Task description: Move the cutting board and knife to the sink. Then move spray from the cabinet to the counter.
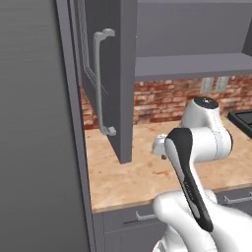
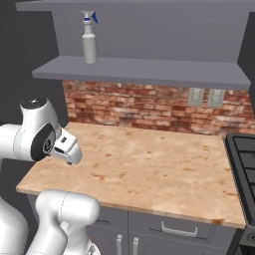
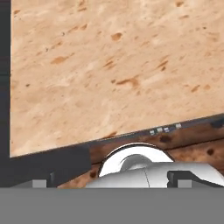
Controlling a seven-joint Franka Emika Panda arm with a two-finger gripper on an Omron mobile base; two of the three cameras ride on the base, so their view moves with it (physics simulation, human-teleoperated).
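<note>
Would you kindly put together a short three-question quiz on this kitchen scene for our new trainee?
1. True or false: the spray already stands on the counter.
2. What hangs open at the left in the left base view? A) a cabinet door B) a drawer C) an oven door
3. Fill in: the wall behind the counter is made of ____.

Key: 1 false, it stands upright on the grey shelf of the cabinet; 2 A; 3 brick.
</note>
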